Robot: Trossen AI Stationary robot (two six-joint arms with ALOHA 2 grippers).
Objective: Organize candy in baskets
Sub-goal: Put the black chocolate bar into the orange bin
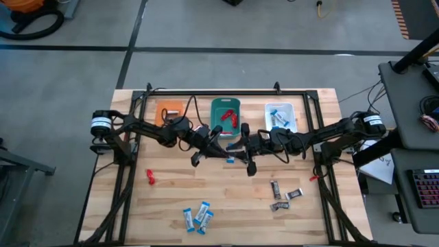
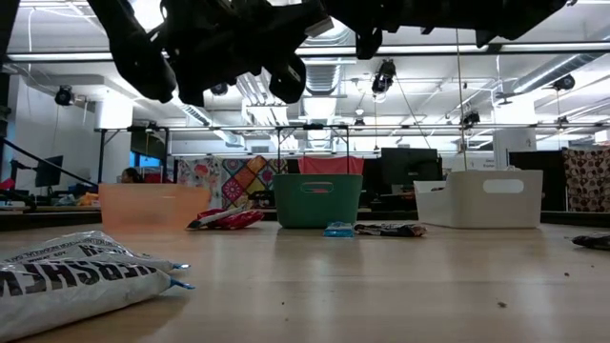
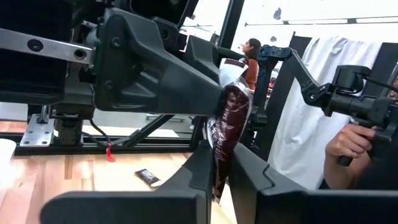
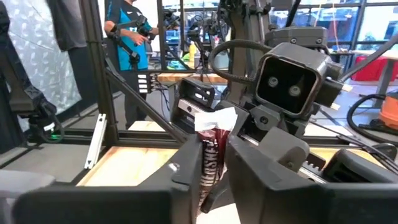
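While both my grippers meet above the table middle, my left gripper (image 3: pixel 221 186) is clamped on the upright dark candy bar (image 3: pixel 225 134); my right gripper (image 4: pixel 211 171) also pinches it.

orange basket (image 1: pixel 167 112), teal basket (image 1: pixel 225 115), whitish basket (image 1: pixel 280 115)

Table (image 1: pixel 226 199): pale wood planks, matt finish. Baskets (image 2: pixel 317 199): smooth plastic, the whitish one (image 2: pixel 486 197) opaque. Candy wrapper (image 3: pixel 225 134): glossy dark film.
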